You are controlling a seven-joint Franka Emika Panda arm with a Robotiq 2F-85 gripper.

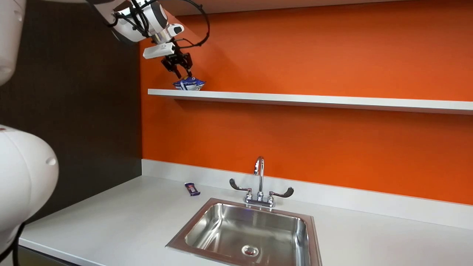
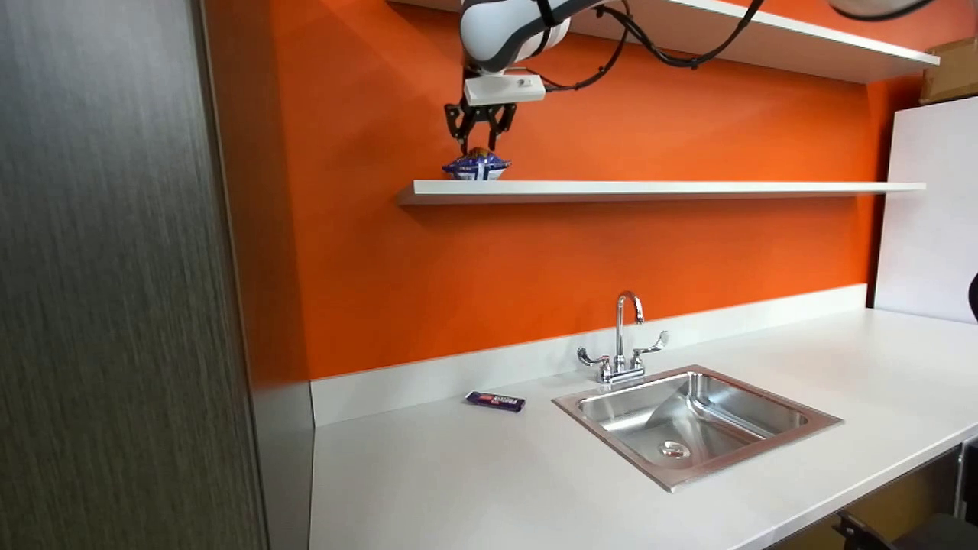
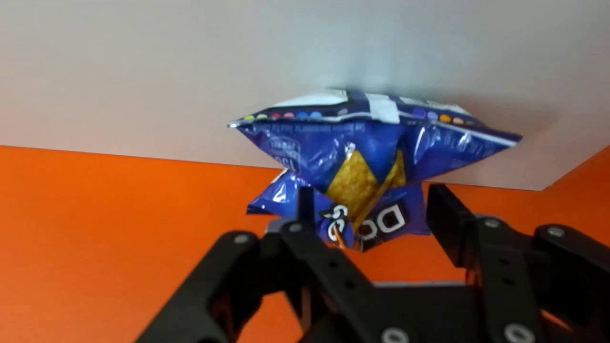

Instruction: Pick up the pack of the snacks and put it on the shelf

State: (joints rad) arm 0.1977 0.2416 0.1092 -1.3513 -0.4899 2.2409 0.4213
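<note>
The pack of the snacks [image 1: 189, 84] is a crinkled blue packet with white patches. It rests on the white shelf [image 1: 310, 99], near the shelf's end by the dark panel. The pack [image 2: 477, 166] and the shelf [image 2: 665, 188] also show in an exterior view. My gripper [image 1: 185, 76] is just above the pack, pointing down; it also shows in an exterior view [image 2: 478, 149]. In the wrist view, the gripper's fingers [image 3: 371, 205] stand apart, one on each side of the pack's upper edge. The pack [image 3: 333, 143] sits against the shelf surface [image 3: 143, 105].
A small dark wrapped bar [image 1: 192, 189] lies on the white countertop [image 1: 103, 218]. A steel sink [image 2: 817, 422] with a faucet [image 2: 620, 336] is set in it. A dark panel [image 1: 81, 92] stands beside the shelf end. An upper shelf [image 2: 802, 47] hangs above.
</note>
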